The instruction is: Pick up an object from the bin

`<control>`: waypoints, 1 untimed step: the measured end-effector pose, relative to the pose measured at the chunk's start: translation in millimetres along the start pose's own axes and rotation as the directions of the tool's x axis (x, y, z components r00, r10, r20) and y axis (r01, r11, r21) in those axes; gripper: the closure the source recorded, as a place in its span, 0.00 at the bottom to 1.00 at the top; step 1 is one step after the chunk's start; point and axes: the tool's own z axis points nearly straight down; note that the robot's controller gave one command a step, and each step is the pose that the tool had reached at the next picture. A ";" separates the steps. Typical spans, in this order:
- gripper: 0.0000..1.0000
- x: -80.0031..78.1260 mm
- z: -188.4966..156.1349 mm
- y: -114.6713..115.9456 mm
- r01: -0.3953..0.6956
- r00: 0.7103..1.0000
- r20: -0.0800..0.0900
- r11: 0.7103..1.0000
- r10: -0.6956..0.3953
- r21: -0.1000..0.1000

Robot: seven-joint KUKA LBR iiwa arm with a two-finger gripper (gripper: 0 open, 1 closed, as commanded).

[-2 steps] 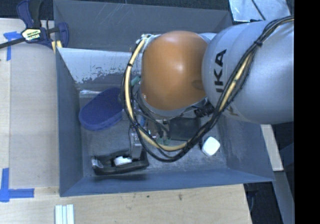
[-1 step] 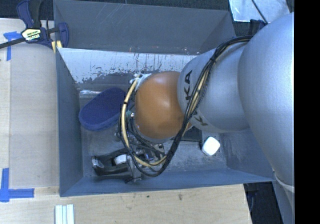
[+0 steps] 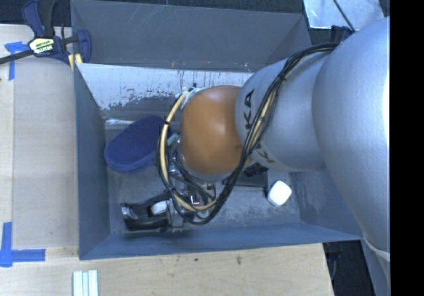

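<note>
My gripper (image 3: pixel 176 203) hangs low in the bin's front left part, mostly hidden under the arm's orange cover and cables. Right beside it on the left lies a black object with a white patch (image 3: pixel 142 216), close to the front wall; its right end reaches up to the gripper, and I cannot tell whether they touch. A dark blue oval pad (image 3: pixel 132 146) lies on the floor at the left, just behind and to the left of the gripper.
A small white block (image 3: pixel 279 193) lies on the floor to the right, next to the arm. The arm covers the middle and right of the bin. The front wall is close to the gripper.
</note>
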 end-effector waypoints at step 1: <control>0.00 6.8 6.6 -10.9 -0.137 0.990 -0.009 0.991 0.137 -0.004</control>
